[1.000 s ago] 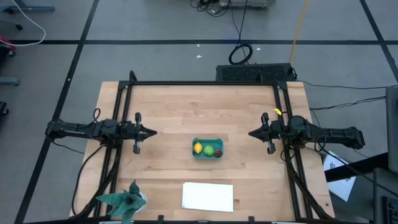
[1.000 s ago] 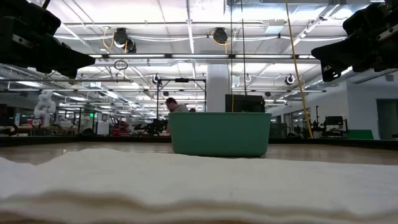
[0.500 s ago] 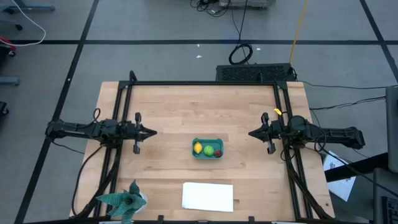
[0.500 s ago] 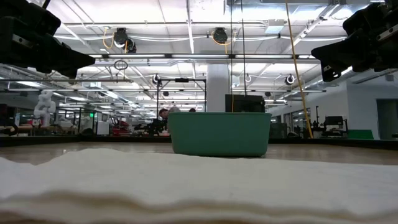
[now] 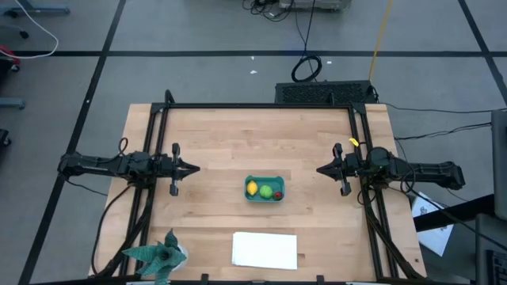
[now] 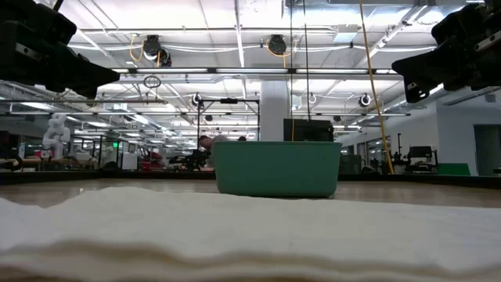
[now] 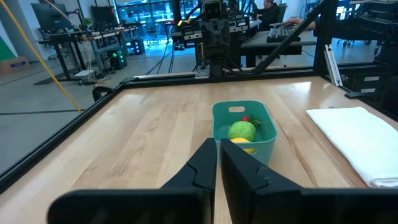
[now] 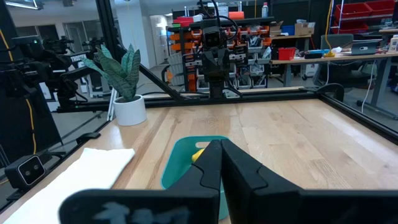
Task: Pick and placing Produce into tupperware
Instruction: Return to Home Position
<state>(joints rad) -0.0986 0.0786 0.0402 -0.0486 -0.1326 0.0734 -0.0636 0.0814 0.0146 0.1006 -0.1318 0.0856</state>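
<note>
— What's at the left side of the table (image 5: pixel 238 134)?
— The left gripper (image 5: pixel 194 167) hangs above the wood with its fingers pressed together, holding nothing. Nearer the front edge on that side lies a teal spiky leafy object (image 5: pixel 158 255).
— And the produce?
— All of it is in the tupperware (image 5: pixel 264 179) at mid-table: the lemon (image 5: pixel 252 188), the green fruit (image 5: pixel 266 190) beside it, and the red one (image 5: pixel 278 195) in the corner.
— Anything blocking it?
— From above, nothing. A white sheet (image 5: pixel 264 249) lies in front of the tub, apart from it. In the low view the sheet fills the foreground and the tub's wall hides the fruit.
— The right side?
— The right gripper (image 5: pixel 320 169) faces the left one across the tub, fingers closed together and empty, well apart from it.
</note>
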